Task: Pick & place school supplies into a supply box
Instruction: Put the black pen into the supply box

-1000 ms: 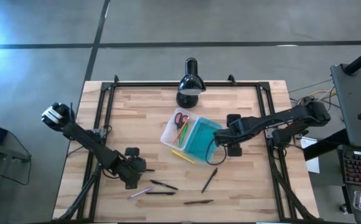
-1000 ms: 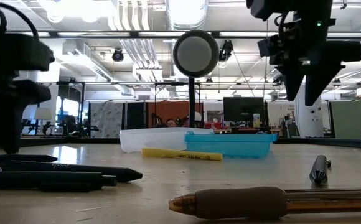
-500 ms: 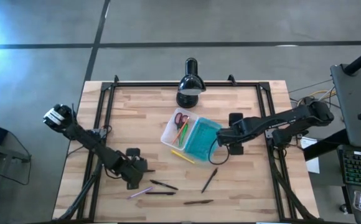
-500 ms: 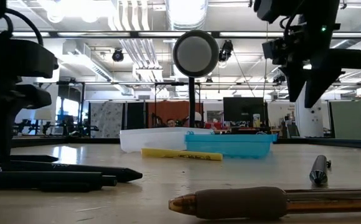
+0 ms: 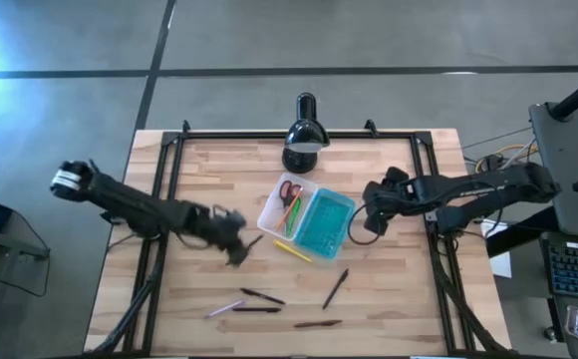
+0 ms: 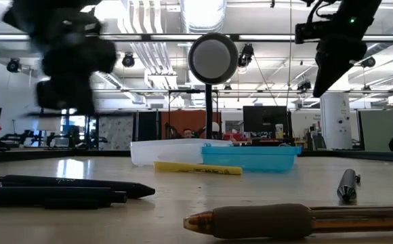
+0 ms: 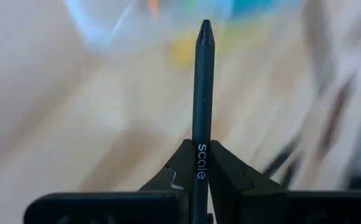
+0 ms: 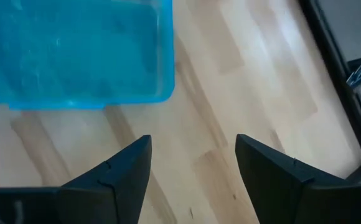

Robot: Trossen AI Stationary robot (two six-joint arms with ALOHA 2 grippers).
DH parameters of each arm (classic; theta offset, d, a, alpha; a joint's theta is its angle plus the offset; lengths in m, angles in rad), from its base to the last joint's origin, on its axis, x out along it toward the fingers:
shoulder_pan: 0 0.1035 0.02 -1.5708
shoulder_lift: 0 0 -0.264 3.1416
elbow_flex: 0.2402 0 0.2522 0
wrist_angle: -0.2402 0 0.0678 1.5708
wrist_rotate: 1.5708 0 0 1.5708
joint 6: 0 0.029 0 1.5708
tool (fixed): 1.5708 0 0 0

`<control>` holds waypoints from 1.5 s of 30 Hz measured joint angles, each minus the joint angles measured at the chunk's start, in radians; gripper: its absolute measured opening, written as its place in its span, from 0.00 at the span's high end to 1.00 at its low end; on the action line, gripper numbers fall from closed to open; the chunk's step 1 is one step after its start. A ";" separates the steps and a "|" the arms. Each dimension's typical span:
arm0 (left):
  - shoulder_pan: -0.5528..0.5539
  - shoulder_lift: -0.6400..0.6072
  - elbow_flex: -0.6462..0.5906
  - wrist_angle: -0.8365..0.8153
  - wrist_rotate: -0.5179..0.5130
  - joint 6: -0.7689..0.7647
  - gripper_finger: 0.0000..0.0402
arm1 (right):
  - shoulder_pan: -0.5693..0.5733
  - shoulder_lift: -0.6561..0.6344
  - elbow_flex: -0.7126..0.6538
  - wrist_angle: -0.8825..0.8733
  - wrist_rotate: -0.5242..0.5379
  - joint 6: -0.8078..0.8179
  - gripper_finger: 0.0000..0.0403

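Note:
My left gripper (image 5: 237, 246) is shut on a dark pen (image 7: 203, 93) and is up in the air left of the supply box; it shows blurred in the low view (image 6: 68, 68). The box is a clear tray (image 5: 274, 214) holding red-handled scissors (image 5: 288, 189) and pens, with the turquoise lid (image 5: 325, 221) lying beside it. My right gripper (image 5: 374, 214) is open and empty, above the table just right of the lid (image 8: 75, 50). A yellow pen (image 5: 292, 249) lies against the box's near side. My left gripper pinches the dark pen's shaft (image 7: 201, 163) between its two fingers, at the part printed "scale". The pen lies along the fingers and sticks out forward past them, its tip (image 7: 205, 28) free. The pen is lifted clear of the table.
Two dark pens (image 5: 259, 301), a pink one (image 5: 223, 309), a brown one (image 5: 317, 323) and another dark pen (image 5: 336, 287) lie near the table's near edge. A black desk lamp (image 5: 304, 140) stands at the far edge, behind the box.
My left gripper has risen from the table near the loose pens and swung toward the far right, toward the box, carrying the dark pen clear of the table. My right gripper has risen and drawn a little toward the far right, away from the lid.

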 joint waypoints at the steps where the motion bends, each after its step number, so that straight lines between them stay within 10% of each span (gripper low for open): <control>1: 0.048 -0.022 0.000 0.055 -0.003 -0.022 0.98 | -0.005 -0.008 -0.007 0.013 0.003 -0.001 0.45; 9: 0.351 0.065 0.043 0.258 0.042 -0.134 0.98 | -0.029 -0.022 -0.063 0.111 0.007 0.051 0.45; 25: 0.397 0.425 0.360 -0.020 -0.083 0.060 0.74 | -0.028 -0.022 -0.080 0.116 0.011 0.014 0.44; 36: 0.327 0.157 0.320 -0.083 -0.056 0.358 0.73 | 0.056 0.034 -0.087 0.196 -0.464 -0.631 0.44; 45: 0.249 -0.139 0.089 -0.086 -0.071 0.227 0.73 | 0.285 0.278 0.026 0.265 -0.448 -0.760 0.44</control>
